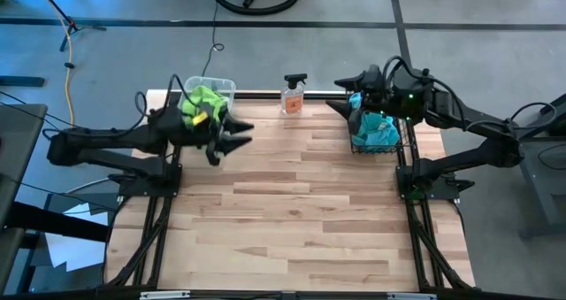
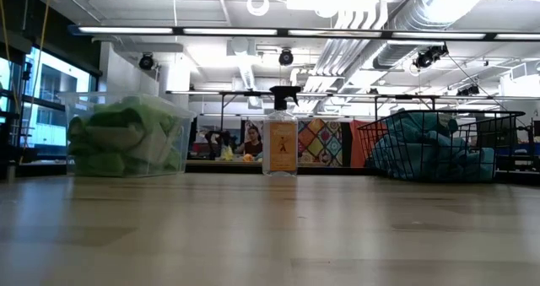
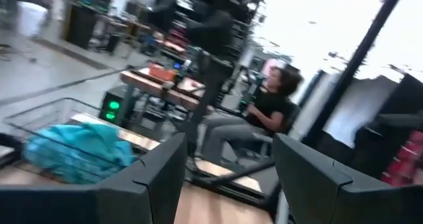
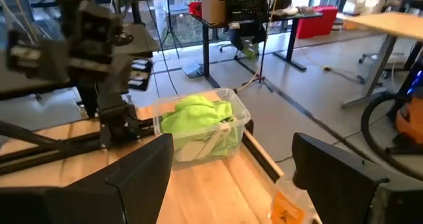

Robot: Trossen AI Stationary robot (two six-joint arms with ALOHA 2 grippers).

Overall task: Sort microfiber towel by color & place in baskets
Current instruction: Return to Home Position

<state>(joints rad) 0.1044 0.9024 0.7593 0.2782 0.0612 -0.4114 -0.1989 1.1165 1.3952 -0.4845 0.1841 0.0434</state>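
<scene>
Hovering just beside the clear tub [image 1: 223, 85], left gripper [image 1: 234, 134] was spread open and empty, right gripper [image 1: 345, 95] over by the wire basket [image 2: 504, 143] wide open too, nothing in it, green towels [image 2: 126, 138] piled in the tub, blue towels [image 2: 430, 147] in the basket

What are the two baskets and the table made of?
The see-through tub looks like glossy clear plastic: green towels show through its walls. The black basket looks like thin metal wire mesh, probably coated. The table seems varnished wood, with striped plank grain.
</scene>
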